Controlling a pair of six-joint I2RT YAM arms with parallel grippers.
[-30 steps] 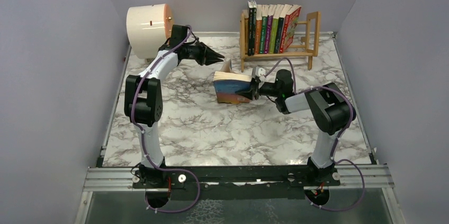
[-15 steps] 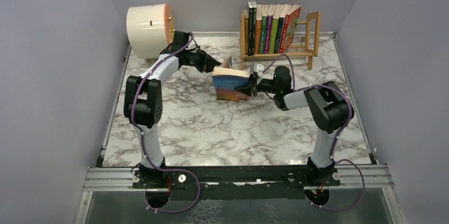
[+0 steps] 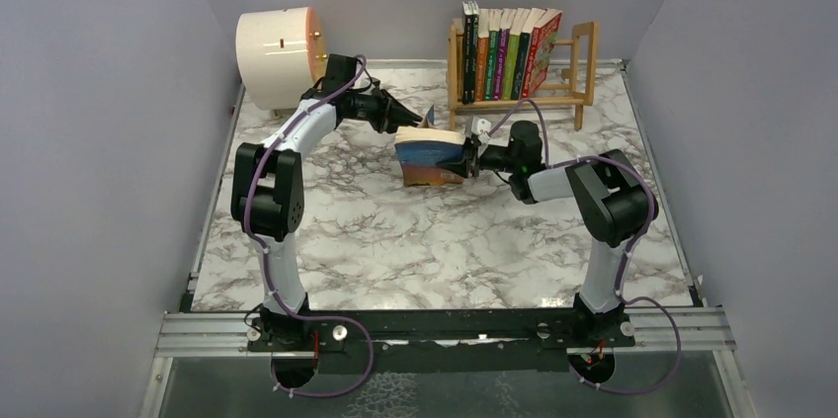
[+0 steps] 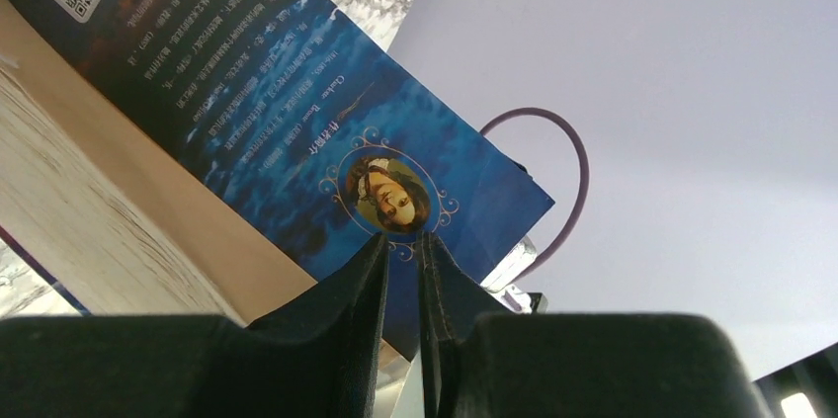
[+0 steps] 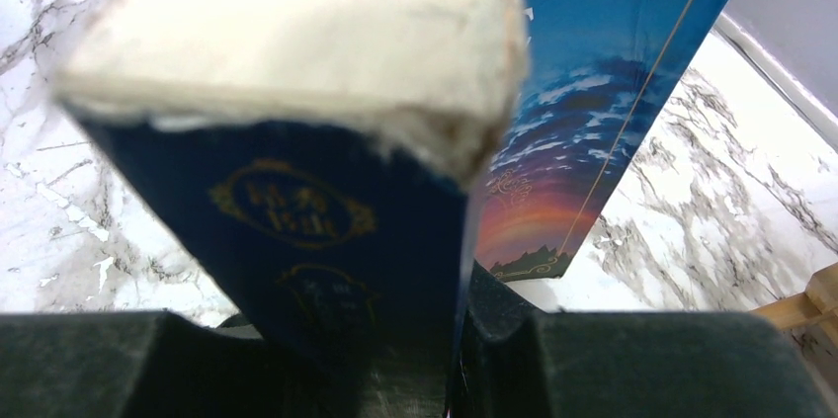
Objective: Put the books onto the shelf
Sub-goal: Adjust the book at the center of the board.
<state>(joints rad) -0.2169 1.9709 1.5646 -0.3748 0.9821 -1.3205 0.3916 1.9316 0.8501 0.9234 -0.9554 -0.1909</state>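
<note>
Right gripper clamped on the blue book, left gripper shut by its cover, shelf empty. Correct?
No: the shelf holds a row of books, per the top view. The right gripper clamps the blue book, left gripper shut by its cover: both correct.

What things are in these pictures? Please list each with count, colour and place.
blue book: one, blue cover, pale pages, middle of table
shelved books: one row, count unclear; dark, orange, green, purple, red; standing on the shelf
shelf: one, light wood, far right
cylinder: one, cream, orange face, far left
table: one, white-grey marble, under everything
left hand: one, black, shut, tips at the blue book's cover
right hand: one, black, shut on the blue book
</note>
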